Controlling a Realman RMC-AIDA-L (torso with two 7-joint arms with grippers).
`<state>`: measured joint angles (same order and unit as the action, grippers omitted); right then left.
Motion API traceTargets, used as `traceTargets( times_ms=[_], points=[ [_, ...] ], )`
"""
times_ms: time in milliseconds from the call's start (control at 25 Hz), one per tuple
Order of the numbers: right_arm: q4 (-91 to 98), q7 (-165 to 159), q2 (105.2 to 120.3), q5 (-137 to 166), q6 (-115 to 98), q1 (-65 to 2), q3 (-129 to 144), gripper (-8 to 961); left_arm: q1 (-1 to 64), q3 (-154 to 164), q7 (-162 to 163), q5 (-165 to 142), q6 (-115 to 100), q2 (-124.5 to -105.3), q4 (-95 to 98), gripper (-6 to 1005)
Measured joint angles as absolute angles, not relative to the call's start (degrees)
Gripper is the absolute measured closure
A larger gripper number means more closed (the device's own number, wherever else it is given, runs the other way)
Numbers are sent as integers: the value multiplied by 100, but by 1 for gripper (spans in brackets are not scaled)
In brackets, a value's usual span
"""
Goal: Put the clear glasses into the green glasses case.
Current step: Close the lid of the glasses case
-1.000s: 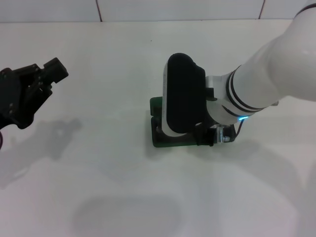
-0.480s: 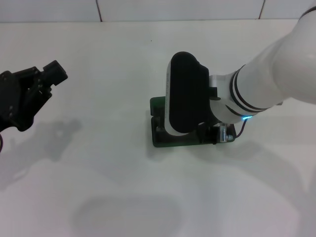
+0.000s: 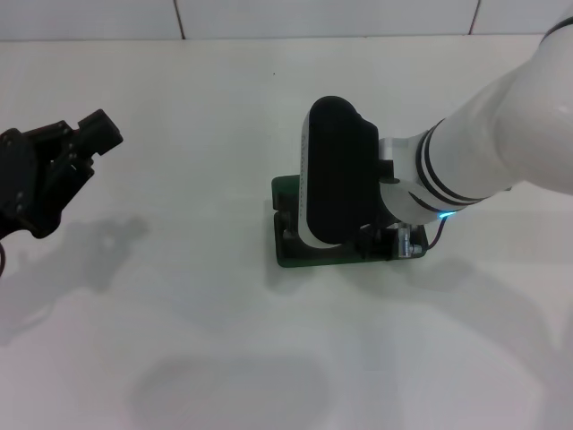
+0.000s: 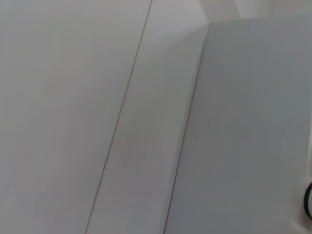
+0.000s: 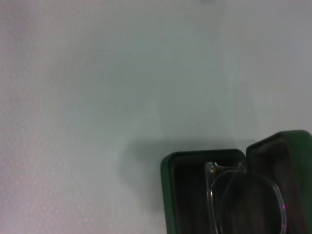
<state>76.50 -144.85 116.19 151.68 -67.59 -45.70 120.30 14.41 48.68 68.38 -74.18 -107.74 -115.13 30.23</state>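
The green glasses case (image 3: 285,192) lies at the table's middle, mostly covered in the head view by my right arm's black-and-white wrist (image 3: 338,170). My right gripper (image 3: 365,249) hangs low right over the case, and only dark parts of it show under the wrist. In the right wrist view the green glasses case (image 5: 168,195) stands open, its lid (image 5: 287,161) raised. The clear glasses (image 5: 243,202) lie inside on the dark lining. My left gripper (image 3: 55,168) is parked above the table at the far left, well away from the case.
The case rests on a white tabletop (image 3: 179,296). A white tiled wall (image 3: 322,18) runs along the table's far edge. The left wrist view shows only the pale wall and a table edge (image 4: 185,136).
My right wrist has shifted slightly to the right over the case and then held still. The left arm has not moved.
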Motion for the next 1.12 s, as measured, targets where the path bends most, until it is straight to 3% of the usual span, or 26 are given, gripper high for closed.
traceTargets(
  times_ms=[240,1120],
  points=[
    [7627,-14478,11619,15191,-6725,-4594,12047,736,1435,4868,6790,-7417,-10775,-11513,3023,941],
    [7458,-14485,11619,15507,-6340,-4581,12485,744,1424,4869,6778,-7432,-10775,-11531,3023,940]
  ],
)
